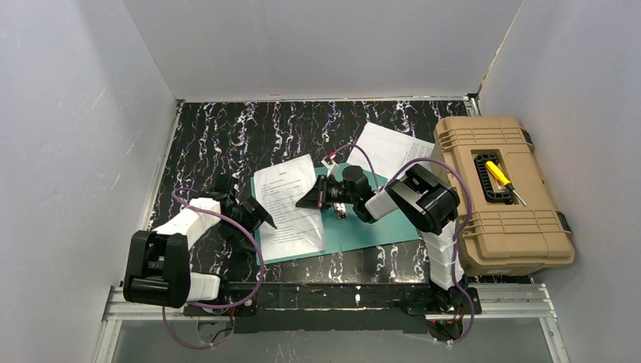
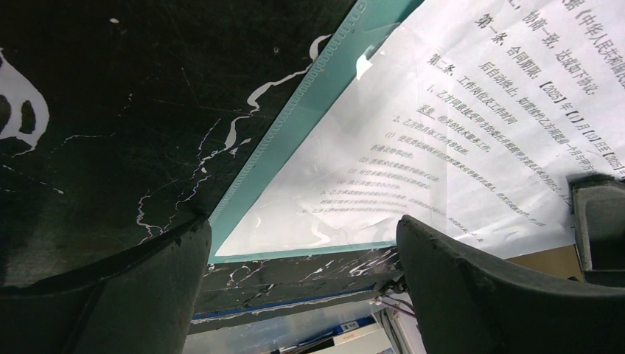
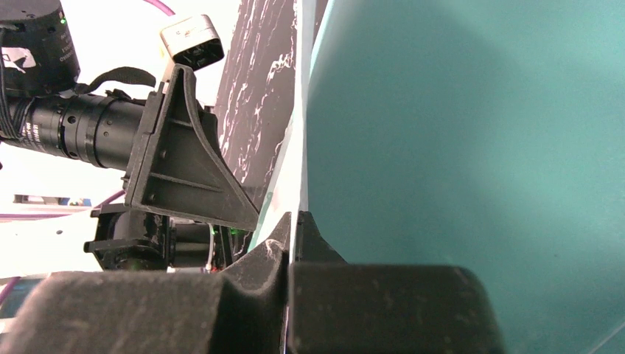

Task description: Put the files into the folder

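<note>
While the right fingers [image 3: 269, 254] pinch one sheet's edge, probably to slide it into the folder, that sheet [image 1: 287, 204] lies on the folder's left half. The left fingers [image 2: 479, 295] hover spread at its near-left corner. A second sheet [image 1: 389, 147] lies toward the far edge.

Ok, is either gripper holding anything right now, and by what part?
The right gripper is shut on a white paper sheet, pinching it by one thin edge. The left gripper is open and holds nothing.
</note>
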